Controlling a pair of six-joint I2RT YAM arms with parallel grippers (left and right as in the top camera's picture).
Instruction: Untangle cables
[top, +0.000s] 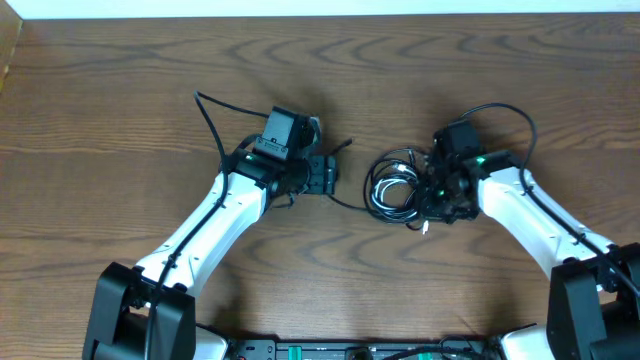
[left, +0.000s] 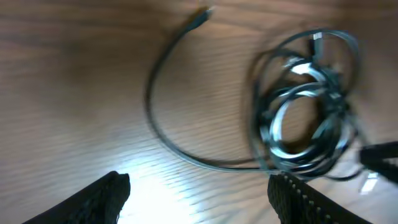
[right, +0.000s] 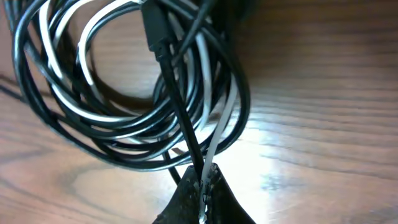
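A tangled coil of thin black cables and one white cable (top: 393, 184) lies on the wooden table right of centre. One black cable (top: 345, 204) trails left from it toward my left gripper. My left gripper (top: 322, 176) is open and empty, just left of the coil; its wrist view shows the coil (left: 305, 106) and the loose black strand (left: 163, 124) with its plug end ahead of the open fingers (left: 199, 199). My right gripper (top: 432, 200) is at the coil's right side. In its wrist view the fingers (right: 204, 186) are shut on the white cable (right: 211, 149) and a black strand beside it.
Thicker black wires (top: 212, 125) (top: 515, 115) loop over each arm separately. The wooden table (top: 120, 90) extends to a pale back edge at the top of the overhead view.
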